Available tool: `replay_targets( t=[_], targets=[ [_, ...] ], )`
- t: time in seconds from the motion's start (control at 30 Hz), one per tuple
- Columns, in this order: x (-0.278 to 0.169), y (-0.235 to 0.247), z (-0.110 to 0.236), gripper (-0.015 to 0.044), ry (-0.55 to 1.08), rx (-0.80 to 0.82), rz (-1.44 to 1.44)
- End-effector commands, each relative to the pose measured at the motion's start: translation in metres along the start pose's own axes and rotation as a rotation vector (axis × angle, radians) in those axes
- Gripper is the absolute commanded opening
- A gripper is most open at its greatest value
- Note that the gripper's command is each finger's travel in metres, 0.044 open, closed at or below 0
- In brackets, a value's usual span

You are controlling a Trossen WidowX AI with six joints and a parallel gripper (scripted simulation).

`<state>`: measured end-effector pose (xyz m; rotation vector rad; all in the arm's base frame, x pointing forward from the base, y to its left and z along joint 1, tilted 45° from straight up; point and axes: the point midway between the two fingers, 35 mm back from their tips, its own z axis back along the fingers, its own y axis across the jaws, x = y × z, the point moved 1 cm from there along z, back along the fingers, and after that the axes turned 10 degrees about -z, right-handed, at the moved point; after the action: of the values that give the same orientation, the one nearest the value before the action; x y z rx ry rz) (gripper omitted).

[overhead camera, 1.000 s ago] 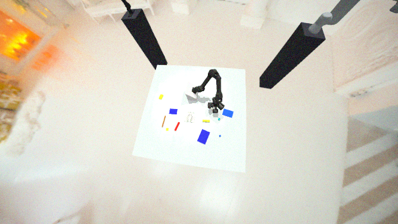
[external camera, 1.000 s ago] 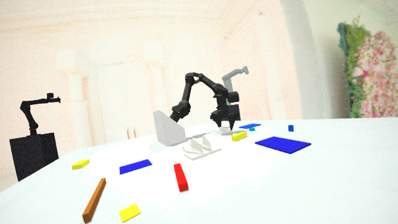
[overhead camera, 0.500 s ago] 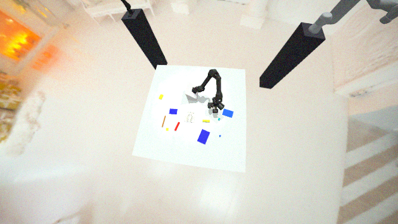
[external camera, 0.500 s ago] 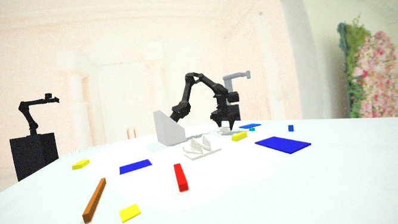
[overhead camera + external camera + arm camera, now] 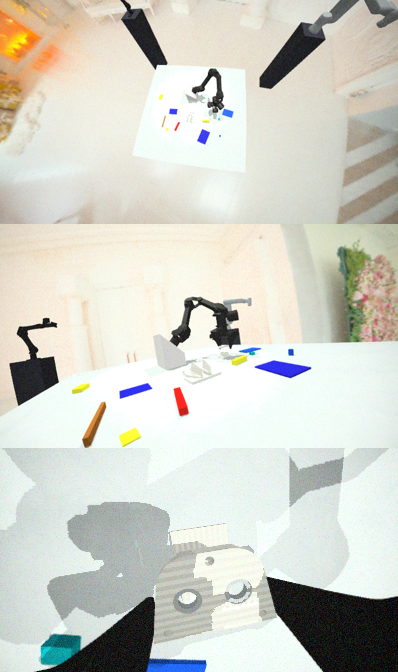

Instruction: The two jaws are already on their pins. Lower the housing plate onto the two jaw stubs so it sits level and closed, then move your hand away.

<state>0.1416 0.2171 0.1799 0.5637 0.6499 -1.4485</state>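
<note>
My gripper [image 5: 215, 110] [image 5: 225, 347] [image 5: 208, 592] is shut on the housing plate, one finger at each side edge. The housing plate [image 5: 223, 347] [image 5: 200, 617] is off-white, ribbed, round-topped, with two large holes. It is held a little above a small pale stand [image 5: 224, 354] [image 5: 199, 535]. The pale base [image 5: 189, 117] [image 5: 207, 378] lies away from my gripper, nearer to the exterior view. Two pointed jaws [image 5: 196, 370] [image 5: 206, 366] stand up from it, side by side. The pins and stubs are too small to make out.
A tall grey wedge [image 5: 190, 95] [image 5: 170, 355] stands behind the base. A yellow bar [image 5: 205, 121] [image 5: 239, 360] lies between the base and my gripper's side. A teal block [image 5: 252, 353] [image 5: 60, 650] and a blue sheet [image 5: 227, 113] [image 5: 250, 350] lie near my gripper.
</note>
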Motion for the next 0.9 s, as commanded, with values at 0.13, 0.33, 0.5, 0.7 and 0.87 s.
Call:
replay_targets(
  t=[0.13,0.33,0.5,0.7,0.87],
  targets=[
    [-0.001,-0.002,0.027,0.0351,0.006,0.0,0.004],
    [-0.001,-0.004,0.041,0.0351,0.008,0.001,0.002],
    [0.0,-0.002,0.04,0.0351,0.006,0.002,0.012],
    [0.01,0.014,0.038,0.0351,-0.013,0.008,0.1],
    [0.019,0.027,0.036,0.0351,-0.029,0.01,0.175]
  ],
)
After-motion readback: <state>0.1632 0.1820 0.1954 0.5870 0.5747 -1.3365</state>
